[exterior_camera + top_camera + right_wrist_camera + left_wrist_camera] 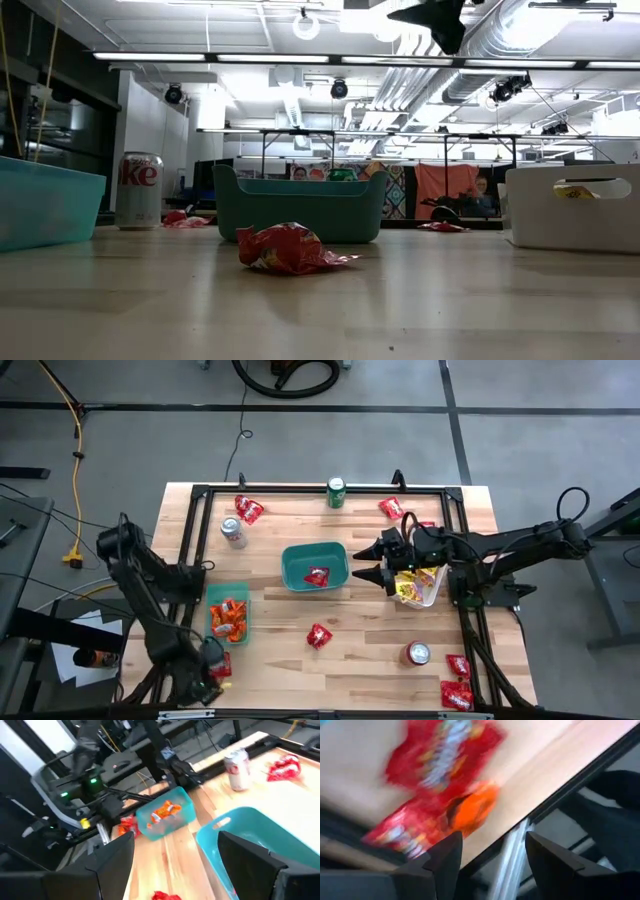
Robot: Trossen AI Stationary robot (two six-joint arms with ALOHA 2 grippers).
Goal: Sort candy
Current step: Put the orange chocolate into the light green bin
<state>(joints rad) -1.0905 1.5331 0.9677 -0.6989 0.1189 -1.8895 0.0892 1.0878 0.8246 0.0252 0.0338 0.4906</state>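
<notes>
On the worktop [380, 645], sorting is partly done: candy fills the small teal bin and white bin [434, 592], and the centre bin holds one packet. Loose packets [319, 635] remain. Left end effector [212, 672] hovers released above corner packets; right end effector [362, 562] waits, released.

The only lettering that can be read stands on the silver drink can [140, 190] in the low view, just beside the teal bin [300, 208]: large red letters "ke" show on its side, the rest of the word turned out of sight. Print on the red candy packet [290, 249] in front of that bin is too crumpled to read. The posters behind the bin are too small to read.
</notes>
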